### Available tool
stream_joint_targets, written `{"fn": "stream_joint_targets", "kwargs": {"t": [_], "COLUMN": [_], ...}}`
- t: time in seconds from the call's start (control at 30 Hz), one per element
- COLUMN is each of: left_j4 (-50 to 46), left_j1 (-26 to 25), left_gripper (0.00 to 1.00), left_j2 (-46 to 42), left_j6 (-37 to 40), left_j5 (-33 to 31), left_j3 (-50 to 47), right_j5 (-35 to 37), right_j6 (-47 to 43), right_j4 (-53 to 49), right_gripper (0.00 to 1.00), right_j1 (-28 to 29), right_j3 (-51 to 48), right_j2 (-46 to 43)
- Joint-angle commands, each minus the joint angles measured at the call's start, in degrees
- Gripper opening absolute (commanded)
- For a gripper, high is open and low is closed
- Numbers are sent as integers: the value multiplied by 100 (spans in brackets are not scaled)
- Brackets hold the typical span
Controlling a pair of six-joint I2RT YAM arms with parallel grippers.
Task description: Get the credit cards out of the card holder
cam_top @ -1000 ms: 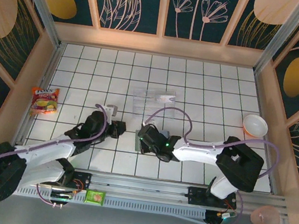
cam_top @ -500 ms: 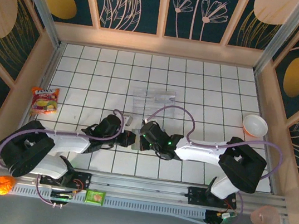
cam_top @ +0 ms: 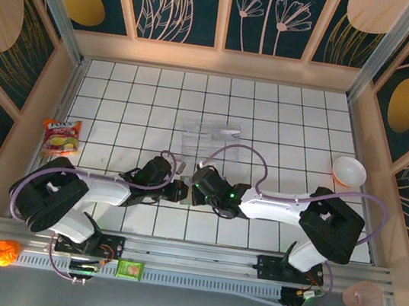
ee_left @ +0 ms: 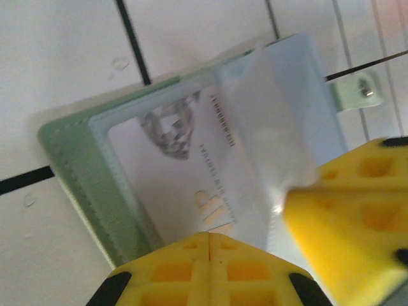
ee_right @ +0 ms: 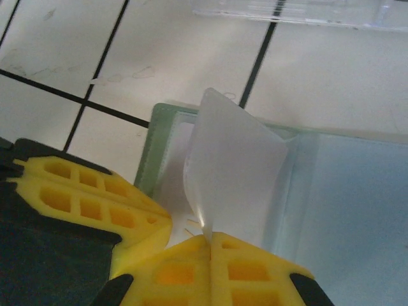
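Near the middle of the table's (cam_top: pixel 121 94) near half, the holder (ee_left: pixel 67 166) lies open beneath two meeting grippers. The left gripper (ee_left: pixel 209 245), jaws pressed together, sits at the holder's edge, by a card (ee_left: pixel 185 159) in its pocket; whether it grips anything cannot be told. The right gripper (ee_right: pixel 209 241), clamped tight, pinches a raised milky sleeve (ee_right: pixel 229 166). A clear plastic tray lies farther off.

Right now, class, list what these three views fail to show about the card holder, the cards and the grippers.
- Top view: the left gripper and right gripper mostly cover the card holder.
- Left wrist: print on the sleeved card is blurred, its lower edge behind the shut fingertips.
- Right wrist: the clear plastic tray is cut off by the top edge.
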Motion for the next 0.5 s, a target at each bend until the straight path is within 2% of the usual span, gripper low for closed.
{"fn": "stream_joint_targets", "kwargs": {"t": [0.0, 0.17, 0.27, 0.37, 0.47], "left_j4": [-106, -135, -143, -194, -276], "left_j1": [-13, -13, -13, -11, -15], "left_gripper": [0, 0, 0, 0, 0], "left_j2": [201, 257, 270, 258, 174], "left_j6": [50, 120, 168, 225, 263], "left_j5": [120, 92, 101, 101, 92], "left_j3": [-4, 21, 70, 126, 204], "right_j5": [532, 1123, 1386, 1334, 795], "right_j6": [381, 795, 937, 703, 234], "right_j4": [-509, -1226, -1535, -1419, -1027], "right_gripper": [13, 26, 43, 46, 46], "right_j1": [-165, -468, -657, -759, -791], "right_j3": [-119, -494, -725, -787, -712], "right_j2": [-290, -795, -1318, -1863, -2266]}}
